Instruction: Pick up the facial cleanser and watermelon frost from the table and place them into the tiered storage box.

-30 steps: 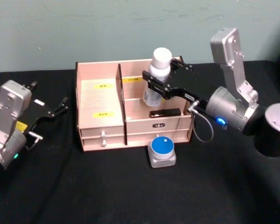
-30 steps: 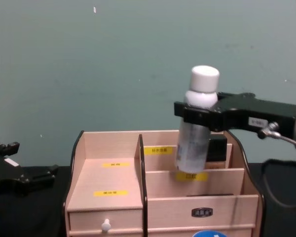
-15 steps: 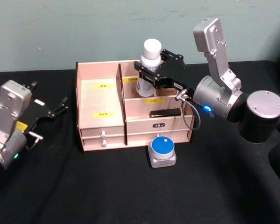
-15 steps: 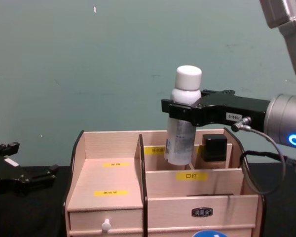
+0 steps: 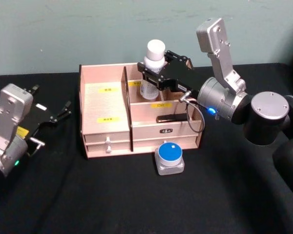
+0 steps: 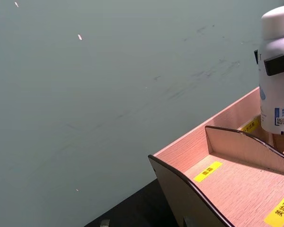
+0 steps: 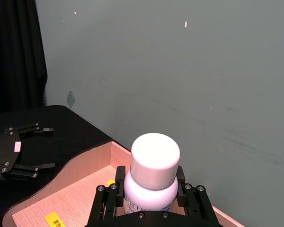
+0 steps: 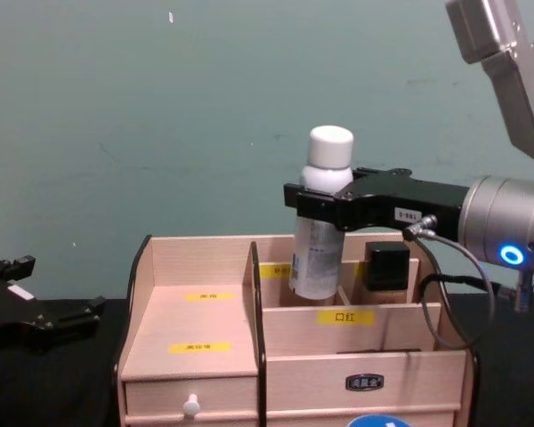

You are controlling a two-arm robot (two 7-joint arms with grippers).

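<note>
Grip sat under the cap: my right end effector (image 5: 151,79) clenched the facial cleanser (image 8: 316,258), which I judged stiff, light and slick, over the tiered storage box's (image 5: 105,105) back edge. My left end effector (image 5: 50,100) lay spread near the worktop's (image 5: 112,195) left edge.

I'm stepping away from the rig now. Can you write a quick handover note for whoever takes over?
Right claw: shut on the facial cleanser, upright, its lower part inside the tiered storage box, back tier; not released.
Left claw: open, parked left of the box.
Watermelon frost: on the table before the box.
Done: nothing placed.
Left: release cleanser, then store the watermelon frost.
</note>
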